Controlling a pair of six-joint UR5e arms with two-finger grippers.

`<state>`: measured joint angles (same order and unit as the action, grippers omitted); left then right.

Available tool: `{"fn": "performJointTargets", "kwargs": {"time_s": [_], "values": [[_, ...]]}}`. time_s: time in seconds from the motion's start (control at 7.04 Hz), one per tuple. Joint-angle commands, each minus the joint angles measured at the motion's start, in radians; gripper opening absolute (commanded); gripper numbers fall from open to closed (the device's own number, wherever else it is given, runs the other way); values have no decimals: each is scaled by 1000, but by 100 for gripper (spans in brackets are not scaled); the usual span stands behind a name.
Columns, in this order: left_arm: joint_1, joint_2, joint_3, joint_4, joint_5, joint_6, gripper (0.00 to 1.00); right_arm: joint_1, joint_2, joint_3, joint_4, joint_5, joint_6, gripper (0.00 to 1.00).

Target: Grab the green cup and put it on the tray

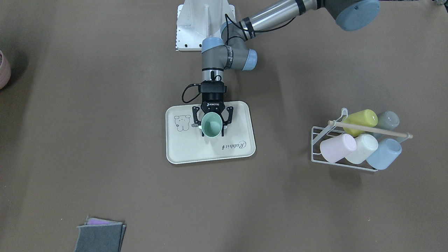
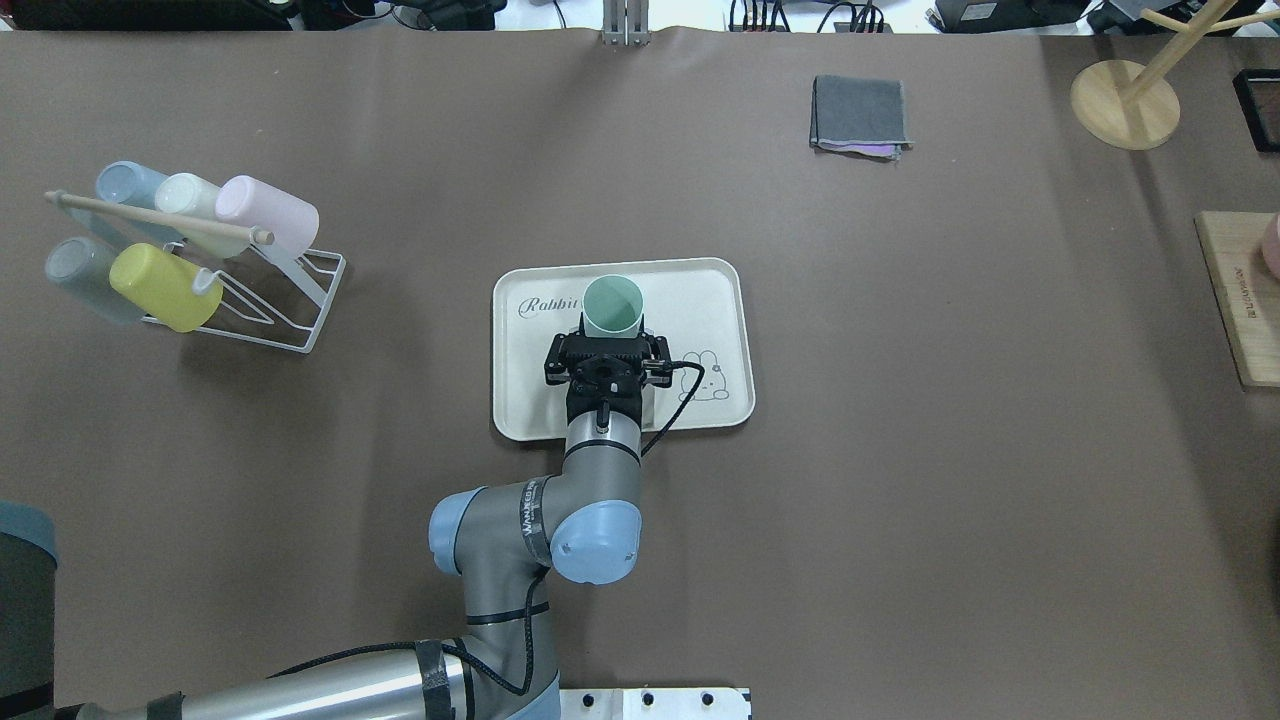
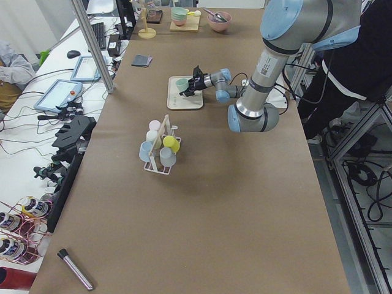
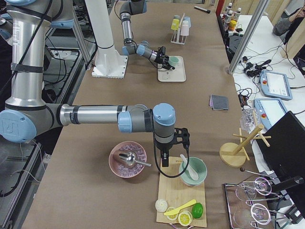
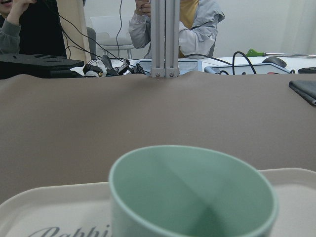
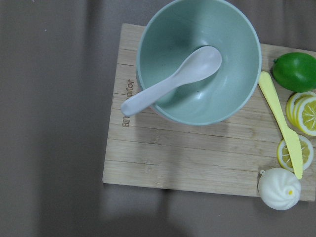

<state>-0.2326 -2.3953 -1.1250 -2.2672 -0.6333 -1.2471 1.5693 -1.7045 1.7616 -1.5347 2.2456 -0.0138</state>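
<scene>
Well off to the left of the fingers, the wire rack carried the other cups tipped on their sides, none of them the one wanted. Between the fingers of the left gripper stood the green cup, upright and mouth up, clasped at its two sides. That level, sideways hold probably served to stop it tipping on the way down. Under the fingers lay the tray. The cup sat low over the tray's middle, between the script and the bear drawing, though whether its base touched could not be told. The placing looked nearly done, with only the release left. Far to the right, the right gripper hung over a bowl on a wooden board, apparently parked clear of the work, and its fingers were spread wide open.
</scene>
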Motion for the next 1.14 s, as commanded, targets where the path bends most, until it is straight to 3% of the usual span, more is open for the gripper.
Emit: {"fn": "performJointTargets", "kwargs": {"time_s": [0.0, 0.14, 0.43, 0.57, 0.99], "values": [[1, -4, -1, -2, -6, 0, 56, 0, -1, -4, 5, 6, -1, 100], [1, -4, 2, -2, -8, 0, 75, 0, -1, -2, 5, 5, -2, 100], [4, -4, 2, 0, -9, 0, 83, 0, -3, -5, 8, 3, -3, 100], [4, -4, 1, -2, -19, 0, 97, 0, -4, -5, 8, 3, -2, 100], [3, 13, -70, -3, -23, 11, 98, 0, -3, -4, 7, 0, -3, 100]]}}
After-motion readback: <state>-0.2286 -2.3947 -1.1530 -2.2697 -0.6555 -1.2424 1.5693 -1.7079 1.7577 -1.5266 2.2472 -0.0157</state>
